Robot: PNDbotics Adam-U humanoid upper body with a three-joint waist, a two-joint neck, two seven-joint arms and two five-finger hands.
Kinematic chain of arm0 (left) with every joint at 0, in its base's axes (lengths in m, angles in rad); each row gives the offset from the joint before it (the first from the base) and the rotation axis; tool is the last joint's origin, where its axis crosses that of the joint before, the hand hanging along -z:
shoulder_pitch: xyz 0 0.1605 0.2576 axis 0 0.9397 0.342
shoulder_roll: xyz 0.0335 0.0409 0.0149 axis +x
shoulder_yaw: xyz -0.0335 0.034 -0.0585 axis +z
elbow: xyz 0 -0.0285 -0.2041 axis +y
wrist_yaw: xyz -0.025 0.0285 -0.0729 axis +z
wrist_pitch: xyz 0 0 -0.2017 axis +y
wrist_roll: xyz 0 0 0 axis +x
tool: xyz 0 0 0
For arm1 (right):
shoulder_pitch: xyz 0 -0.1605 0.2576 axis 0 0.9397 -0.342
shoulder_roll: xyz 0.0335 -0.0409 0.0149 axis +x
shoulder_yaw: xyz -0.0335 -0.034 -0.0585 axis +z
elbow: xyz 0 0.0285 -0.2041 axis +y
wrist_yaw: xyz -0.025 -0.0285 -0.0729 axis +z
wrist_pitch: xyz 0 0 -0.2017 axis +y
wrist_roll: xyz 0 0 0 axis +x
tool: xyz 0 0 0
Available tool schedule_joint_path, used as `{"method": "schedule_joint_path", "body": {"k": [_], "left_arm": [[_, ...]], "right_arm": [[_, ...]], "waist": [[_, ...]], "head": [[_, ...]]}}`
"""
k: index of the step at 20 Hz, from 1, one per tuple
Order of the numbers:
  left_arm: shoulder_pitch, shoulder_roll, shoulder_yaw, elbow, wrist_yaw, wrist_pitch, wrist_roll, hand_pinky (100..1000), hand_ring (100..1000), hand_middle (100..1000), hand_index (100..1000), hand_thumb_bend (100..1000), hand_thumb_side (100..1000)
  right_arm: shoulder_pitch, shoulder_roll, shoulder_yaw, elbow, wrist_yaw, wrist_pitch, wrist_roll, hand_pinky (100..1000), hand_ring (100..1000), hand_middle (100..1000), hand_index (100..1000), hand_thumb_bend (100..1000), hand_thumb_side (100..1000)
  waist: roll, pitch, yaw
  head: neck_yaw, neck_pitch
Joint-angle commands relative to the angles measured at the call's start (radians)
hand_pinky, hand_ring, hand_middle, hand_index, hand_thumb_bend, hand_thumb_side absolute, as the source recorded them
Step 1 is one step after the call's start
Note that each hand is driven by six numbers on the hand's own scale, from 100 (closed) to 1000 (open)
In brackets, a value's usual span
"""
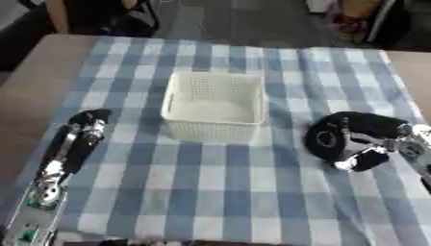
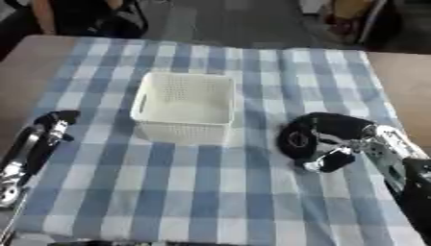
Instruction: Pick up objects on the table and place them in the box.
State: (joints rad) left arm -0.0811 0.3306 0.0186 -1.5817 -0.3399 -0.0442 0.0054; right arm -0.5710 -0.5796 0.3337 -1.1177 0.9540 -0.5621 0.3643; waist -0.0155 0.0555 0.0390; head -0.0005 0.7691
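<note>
The white perforated box (image 1: 178, 91) stands in the middle of the blue checked cloth, and nothing shows inside it. To its right, my right hand (image 1: 370, 126) rests low on the cloth with its fingers curled round a dark round thing (image 2: 296, 139). I cannot make out what that thing is. My left hand (image 1: 84, 129) is held above the cloth left of the box, fingers bent and pointing away from me, holding nothing.
The checked cloth (image 1: 227, 192) covers most of a brown table (image 1: 33, 81), which shows bare at the left and far right. Chair legs and dark clutter stand beyond the far edge.
</note>
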Motion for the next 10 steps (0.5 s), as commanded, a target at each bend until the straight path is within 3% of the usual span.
{"method": "schedule_joint_path", "body": {"k": [1,10], "left_arm": [[-0.01,0.019,0.0,-0.011,-0.007,-0.003,-0.004,635,782,791,824,276,1000],[-0.012,0.019,-0.002,-0.01,-0.008,-0.003,-0.005,634,781,791,823,275,1000]], "right_arm": [[-0.025,-0.013,0.001,0.014,0.042,-0.016,-0.005,1000,968,926,713,310,597],[-0.045,-0.02,0.015,0.033,0.197,-0.064,-0.058,1000,888,863,704,271,557]], "waist": [[-0.002,-0.009,0.002],[-0.008,-0.008,0.009]], "head": [[-0.006,0.001],[-0.006,0.001]]}}
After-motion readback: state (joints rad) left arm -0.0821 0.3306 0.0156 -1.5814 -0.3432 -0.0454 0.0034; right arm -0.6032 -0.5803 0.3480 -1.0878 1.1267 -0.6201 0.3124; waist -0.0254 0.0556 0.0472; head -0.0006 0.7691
